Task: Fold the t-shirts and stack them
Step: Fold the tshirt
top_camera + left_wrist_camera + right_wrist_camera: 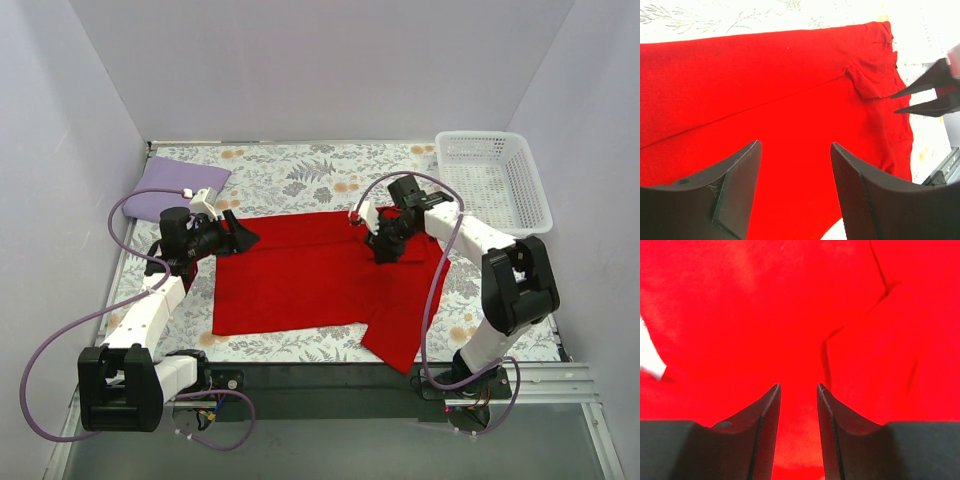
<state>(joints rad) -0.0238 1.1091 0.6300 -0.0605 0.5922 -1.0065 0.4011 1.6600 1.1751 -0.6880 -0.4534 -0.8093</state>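
Two t-shirts lie on the floral-clothed worktop (300, 170). The red t-shirt (300, 275) is partly folded at centre, its far corners hidden under the arms, and the lavender t-shirt (175, 188) is folded at far left. The left tool (245, 238) gapes wide, holding nothing. The right tool (385, 254) stands narrowly parted above red cloth, gripping nothing. A white basket (540, 200) sits far right.

Red t-shirt (300, 280) lies partly folded centrally; lavender t-shirt (175, 188) sits folded, far left.

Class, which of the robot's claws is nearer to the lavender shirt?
Left. The left claw sits at the left edge of the red shirt, close to the lavender shirt; the right claw is over its right side.
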